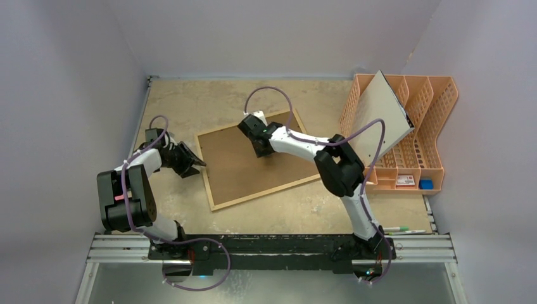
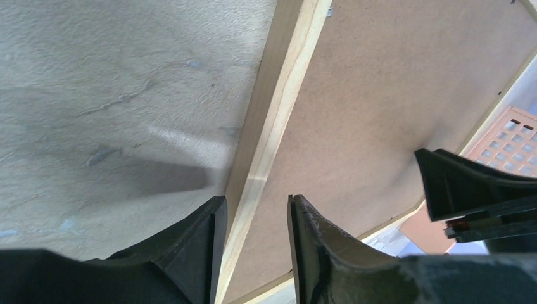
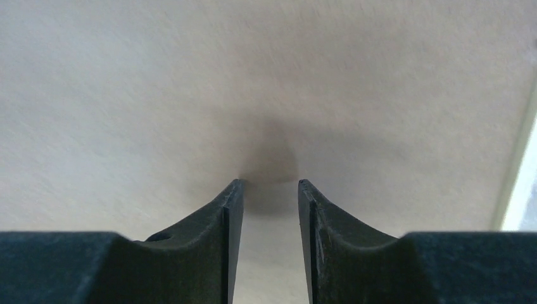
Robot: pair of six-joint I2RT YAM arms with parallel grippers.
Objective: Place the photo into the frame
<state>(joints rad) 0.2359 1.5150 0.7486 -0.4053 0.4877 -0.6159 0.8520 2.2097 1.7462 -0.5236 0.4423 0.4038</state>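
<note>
Top view, near edge at 6 o'clock.

- Pens (image 1: 400, 230): two, on the table (image 1: 183, 101) at 4 o'clock, just beyond the right arm's base.
- Left gripper (image 1: 193, 163): at 9 o'clock, low at the frame's left edge. In the wrist view the jaws are spread and the light wood rail runs up between the fingers (image 2: 206, 240). There is a gap on the inner side, so nothing is pinched.
- Frame (image 1: 231, 174): flat on the table at centre, brown back up. It is skewed, with the long sides running from the left slightly up to the right. The wood rim shows on all four sides.
- Right gripper (image 1: 261, 153): over the far half of the frame, pointing down at the brown back. In the wrist view the jaws are spread with nothing between them, and a dark shadow sits on the board right at the fingertips (image 3: 235, 190). Touching or just above: cannot tell.
- Rack (image 1: 434, 126): orange, lying at 2 o'clock against the right wall.
- Board (image 1: 380, 117): grey-white, tilted, leaning in the rack's left compartments.
- Box (image 1: 405, 180): small, red and white, in the rack's near tray, with a blue item (image 1: 426, 185) just beside it at 3 o'clock.
</note>
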